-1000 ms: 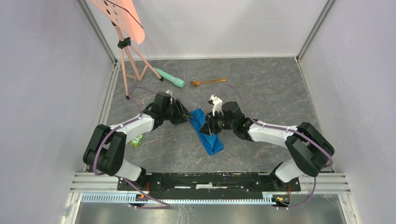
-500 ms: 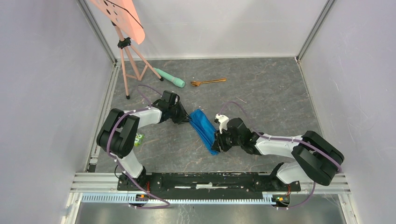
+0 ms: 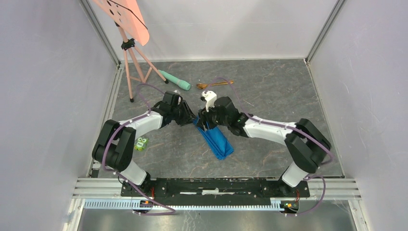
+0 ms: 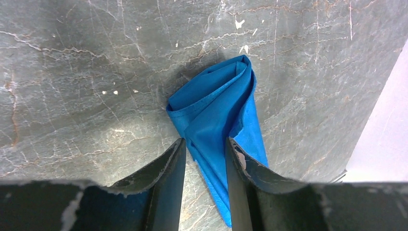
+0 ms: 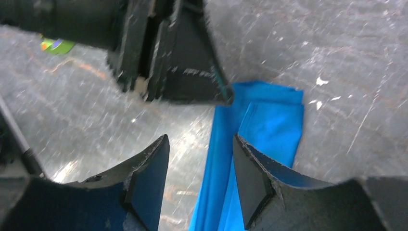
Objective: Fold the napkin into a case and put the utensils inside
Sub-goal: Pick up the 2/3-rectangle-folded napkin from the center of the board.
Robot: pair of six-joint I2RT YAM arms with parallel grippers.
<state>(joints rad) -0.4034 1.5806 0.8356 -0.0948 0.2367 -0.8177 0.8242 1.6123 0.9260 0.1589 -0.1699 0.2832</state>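
Grey marbled desk (image 3: 288, 106), walled on three sides, metal rail along the near edge. Pink tripod (image 3: 132, 62) stands in the far-left corner.

Napkin (image 3: 219, 142) lies mid-desk, folded into a narrow layered blue strip that runs diagonally, far end toward the left and near end toward the right. Both my arms meet at its far end.

My left fingers (image 4: 204, 144) are partly open. Their tips straddle one edge of the napkin (image 4: 216, 115), and cloth shows flat in the gap, not pinched or lifted.

My right fingers (image 5: 199, 144) are spread wider, over the left edge of the napkin (image 5: 260, 130), and grip nothing. The view is blurred. The two sets of tips sit just beside each other.

Bare desk lies right of the napkin and toward the near rail, with the walls well apart from it.

Mint-green cylinder (image 3: 175, 80) lies far-left, near the tripod feet. Utensils (image 3: 214, 84) lie just right of it, beyond my right wrist and well apart from the napkin. Small green toy (image 3: 140, 143) sits beside my left arm.
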